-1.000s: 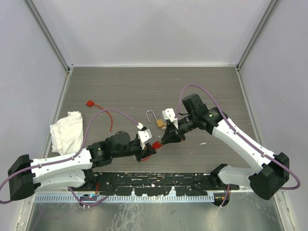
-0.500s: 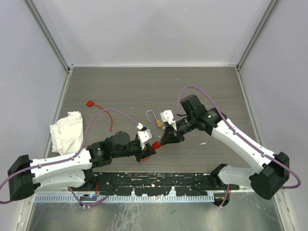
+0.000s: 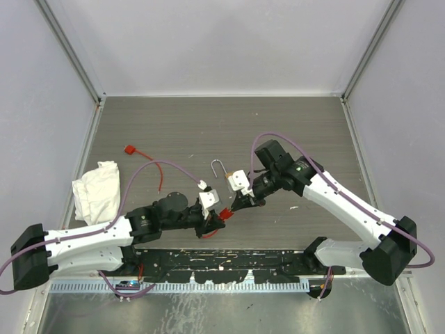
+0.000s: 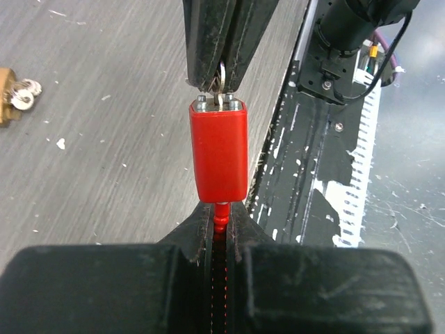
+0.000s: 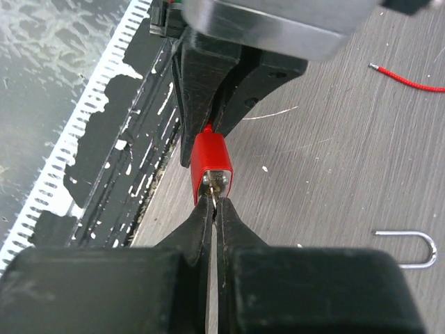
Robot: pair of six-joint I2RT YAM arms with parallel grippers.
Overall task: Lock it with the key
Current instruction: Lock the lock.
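A small red lock [image 3: 224,213] hangs between my two grippers, just above the table's near edge. My left gripper [image 4: 221,216] is shut on the ribbed red cable stub at one end of the lock [image 4: 219,153]. On the opposite end, my right gripper [image 5: 214,202] is shut on the key [image 5: 215,189], a thin silver blade that sits in the lock's [image 5: 212,163] metal face. From the left wrist view the key [image 4: 221,96] shows only as a sliver between the right fingers; its head is hidden. The two grippers point at each other in line.
A loose silver U-shaped shackle [image 3: 219,168] lies on the table behind the grippers, with a brass padlock [image 4: 5,97] near it. A crumpled white cloth [image 3: 97,189] and a red tag [image 3: 130,149] lie at the left. The black base rail [image 3: 229,263] runs along the near edge.
My right gripper has shut on the key. The left gripper has kept its hold.
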